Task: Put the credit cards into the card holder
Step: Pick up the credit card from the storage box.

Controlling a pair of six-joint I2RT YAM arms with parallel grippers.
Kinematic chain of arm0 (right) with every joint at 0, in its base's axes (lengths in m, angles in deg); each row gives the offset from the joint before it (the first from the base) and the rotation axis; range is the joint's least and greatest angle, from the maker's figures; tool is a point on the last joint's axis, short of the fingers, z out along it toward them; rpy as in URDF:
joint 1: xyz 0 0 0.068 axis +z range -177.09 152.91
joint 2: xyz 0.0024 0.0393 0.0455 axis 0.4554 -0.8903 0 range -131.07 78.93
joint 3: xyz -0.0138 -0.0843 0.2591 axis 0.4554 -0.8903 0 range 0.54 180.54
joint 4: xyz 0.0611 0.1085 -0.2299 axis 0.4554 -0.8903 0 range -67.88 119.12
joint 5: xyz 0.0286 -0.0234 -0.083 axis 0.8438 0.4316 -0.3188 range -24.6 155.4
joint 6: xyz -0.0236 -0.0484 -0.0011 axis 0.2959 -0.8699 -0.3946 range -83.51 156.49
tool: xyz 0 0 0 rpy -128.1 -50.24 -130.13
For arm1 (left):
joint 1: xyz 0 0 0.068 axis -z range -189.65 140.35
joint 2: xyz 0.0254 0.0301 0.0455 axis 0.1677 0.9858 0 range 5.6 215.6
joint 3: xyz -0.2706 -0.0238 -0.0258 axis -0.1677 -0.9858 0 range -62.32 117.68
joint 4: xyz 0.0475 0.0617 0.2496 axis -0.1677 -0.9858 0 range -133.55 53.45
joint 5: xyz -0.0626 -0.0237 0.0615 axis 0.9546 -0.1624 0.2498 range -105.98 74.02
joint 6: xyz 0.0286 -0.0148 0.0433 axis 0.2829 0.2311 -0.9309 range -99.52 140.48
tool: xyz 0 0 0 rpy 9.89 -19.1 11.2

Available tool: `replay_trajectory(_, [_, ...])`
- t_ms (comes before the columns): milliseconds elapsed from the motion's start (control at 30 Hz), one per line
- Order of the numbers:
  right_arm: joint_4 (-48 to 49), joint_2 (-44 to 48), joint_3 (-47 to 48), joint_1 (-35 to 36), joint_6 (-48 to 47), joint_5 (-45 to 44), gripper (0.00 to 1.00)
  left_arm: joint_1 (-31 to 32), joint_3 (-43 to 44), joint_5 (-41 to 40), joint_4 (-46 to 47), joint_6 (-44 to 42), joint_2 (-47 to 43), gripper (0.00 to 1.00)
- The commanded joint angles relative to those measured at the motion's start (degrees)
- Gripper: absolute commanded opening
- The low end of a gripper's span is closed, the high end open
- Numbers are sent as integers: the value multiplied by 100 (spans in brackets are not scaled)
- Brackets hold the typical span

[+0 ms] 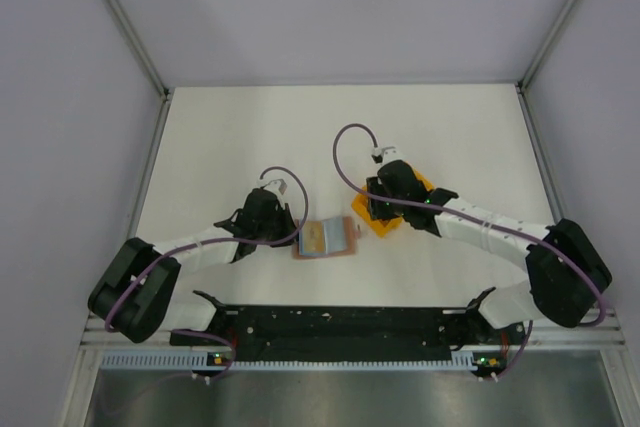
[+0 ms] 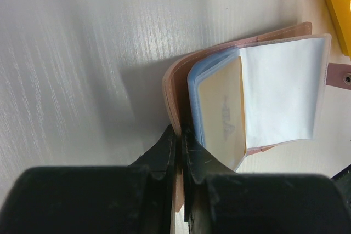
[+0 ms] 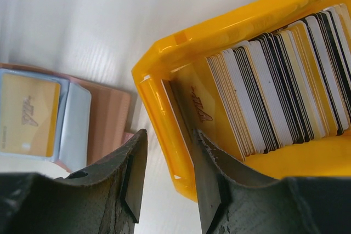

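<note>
Hung the right gripper (image 3: 171,184), jaws apart, over the near wall of the yellow tray (image 3: 230,31), close to the credit cards (image 3: 285,86) standing on edge just ahead, and clamped the left gripper (image 2: 179,136) on the edge of the open card holder (image 2: 174,78) beside the tray.

A white table top (image 1: 330,127) with a faint streaked grain fills the middle; 3 plain pale lilac-grey panels close it in, a back wall (image 1: 340,7), a left wall (image 1: 60,127) and a right wall (image 1: 600,107); 2 aluminium posts (image 1: 125,19) rise at the back corners; a grey slotted rail (image 1: 330,358) runs along the near edge, a brushed metal sheet (image 1: 350,399) below it; light is soft and even, shadows faint.
</note>
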Motion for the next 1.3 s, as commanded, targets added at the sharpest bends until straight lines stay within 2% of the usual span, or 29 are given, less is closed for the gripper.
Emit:
replay_trajectory(0, [23,-115,156,-144,-309,-79,38,8,105,22,-212,-143,-68,0])
replay_trajectory(400, [58,-528,252,-267,-468,238,27,8,79,-13,-195,-160,-25,0])
replay_trajectory(600, [67,-608,287,-284,-520,352,15,8,70,-39,-186,-160,-7,0])
replay_trajectory(767, [32,-599,305,-293,-556,326,14,8,61,-31,-177,-160,11,0])
replay_trajectory(833, [23,-608,305,-302,-599,343,10,0,61,-31,-168,-169,2,0])
replay_trajectory(1267, [-91,-889,393,-328,-758,457,12,8,52,-39,-168,-160,19,0])
